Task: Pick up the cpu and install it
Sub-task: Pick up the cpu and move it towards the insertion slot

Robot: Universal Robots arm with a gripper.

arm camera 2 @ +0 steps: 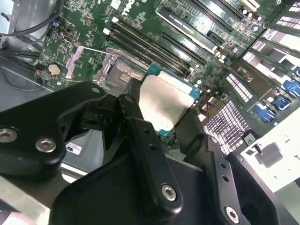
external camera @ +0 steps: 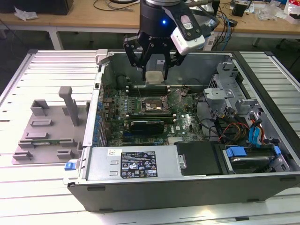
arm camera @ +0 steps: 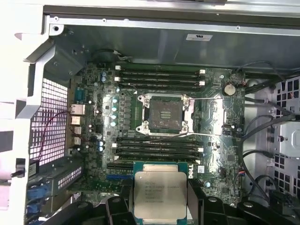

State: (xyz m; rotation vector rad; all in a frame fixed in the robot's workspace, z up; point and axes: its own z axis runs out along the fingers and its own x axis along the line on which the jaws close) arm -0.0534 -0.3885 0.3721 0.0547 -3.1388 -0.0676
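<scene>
Exterior view: we see the end effector [external camera: 154, 74] above the open computer case [external camera: 140, 187], clenched on the cpu [external camera: 154, 78], which sits flat between its fingers. In the first wrist view the cpu shows its silver top. The open black socket [arm camera: 165, 115] on the motherboard [arm camera: 220, 178] lies below the end effector, a little to one side, apart from the cpu.

So I'm looking at an open tower case [external camera: 197, 187] lying on its side on a slatted table [external camera: 33, 197], green motherboard [arm camera: 93, 103] showing, labelled power supply [external camera: 138, 164] along the near wall, grey plastic tray [external camera: 47, 133] just beside it on the exterior view's left
</scene>
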